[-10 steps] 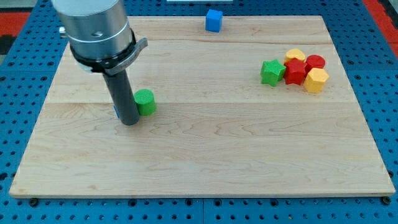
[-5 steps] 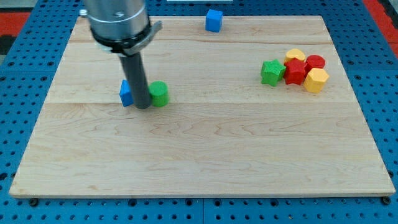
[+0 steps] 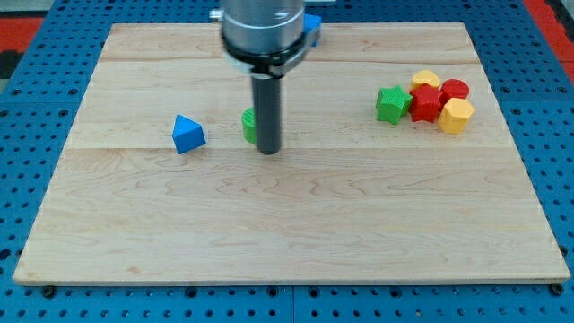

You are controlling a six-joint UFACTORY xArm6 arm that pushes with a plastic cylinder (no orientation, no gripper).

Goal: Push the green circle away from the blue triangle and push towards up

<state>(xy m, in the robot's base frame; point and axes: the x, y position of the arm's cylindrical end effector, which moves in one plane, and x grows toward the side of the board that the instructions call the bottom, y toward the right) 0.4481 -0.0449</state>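
My tip (image 3: pixel 268 150) is down on the surface (image 3: pixel 296 224), left of centre, roughly midway between top and bottom edges. No gripper on this rig, just the rod, so nothing to read as wide or narrow.

Green circle (image 3: pixel 248 125) sits just to the view's left of the rod, slightly toward the top edge from the tip. The rod covers its right part; it looks like they touch, but I can't tell for sure from this angle.

Blue triangle (image 3: pixel 187 134) is further toward the left edge, clearly apart from the circle, bare wood between them.

Blue cube (image 3: pixel 312 24) is at the top edge, partly hidden behind the arm body.

Cluster near the right edge, upper half: green star (image 3: pixel 391 104) on its left side, red star (image 3: pixel 425 104) just beside it, yellow block (image 3: pixel 425 80) and red block (image 3: pixel 456 89) behind, yellow hexagon (image 3: pixel 456 116) at the right end. All packed close together, well apart from the tip.
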